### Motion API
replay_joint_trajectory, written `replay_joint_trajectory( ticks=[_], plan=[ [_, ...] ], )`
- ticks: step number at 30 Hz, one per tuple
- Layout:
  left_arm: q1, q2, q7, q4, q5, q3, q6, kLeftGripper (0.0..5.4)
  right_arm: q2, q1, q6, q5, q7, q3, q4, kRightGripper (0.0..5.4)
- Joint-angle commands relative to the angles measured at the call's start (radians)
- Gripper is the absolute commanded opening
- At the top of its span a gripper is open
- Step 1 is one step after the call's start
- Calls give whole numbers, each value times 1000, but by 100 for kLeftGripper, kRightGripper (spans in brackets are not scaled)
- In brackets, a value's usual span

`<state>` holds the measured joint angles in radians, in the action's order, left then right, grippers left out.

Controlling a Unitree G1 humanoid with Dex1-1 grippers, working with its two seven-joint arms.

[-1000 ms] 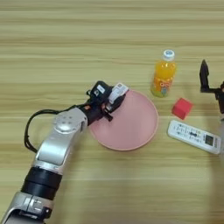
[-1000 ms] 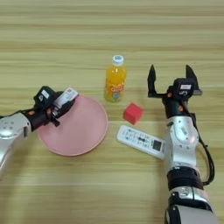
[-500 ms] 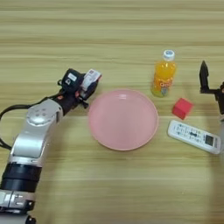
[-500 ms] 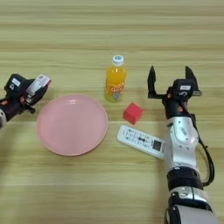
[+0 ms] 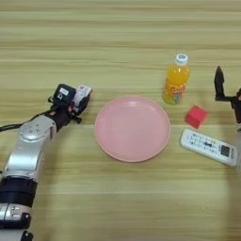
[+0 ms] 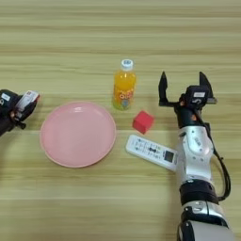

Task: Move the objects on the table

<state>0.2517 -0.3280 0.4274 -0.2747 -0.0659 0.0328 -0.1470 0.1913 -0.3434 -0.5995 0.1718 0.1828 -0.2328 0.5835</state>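
**Left pincer grips the box**

Your left pincer (image 5: 77, 100) is clamped on the small red-and-white box (image 5: 82, 94) toward the worktop's (image 5: 117, 28) left edge, beside the pink plate (image 5: 132, 128). Your right pincer (image 6: 183, 87) stands spread apart near the orange bottle (image 6: 124, 85).

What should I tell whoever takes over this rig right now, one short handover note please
Left pincer: shut on the small red-and-white box, held left of the pink plate, apart from it.
Right pincer: open, empty, parked right of the orange bottle.
Bottle stands upright behind the plate. A red cube and a white remote lie right of the plate.
Done: box is in the grip.
Left: box not yet set down; plate and bottle untouched by either pincer.
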Motion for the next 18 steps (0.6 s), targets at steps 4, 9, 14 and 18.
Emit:
replay_joint_trajectory(
  ticks=[4, 9, 14, 18],
  plan=[
    [-13, -1, -9, -20, 20, -17, 21, 203, -3, -3, 2, 2, 0, 1, -3, 540],
    [-19, 3, -13, -28, 33, -28, 27, 203, -3, -3, 0, 3, 1, 1, -4, 540],
    [-21, 3, -28, -38, 56, -51, 42, 203, -2, -3, -1, 4, 3, 0, -3, 540],
    [-20, 4, -31, -46, 58, -56, 47, 203, -1, -4, -5, 1, 0, 0, -3, 540]
  ],
)
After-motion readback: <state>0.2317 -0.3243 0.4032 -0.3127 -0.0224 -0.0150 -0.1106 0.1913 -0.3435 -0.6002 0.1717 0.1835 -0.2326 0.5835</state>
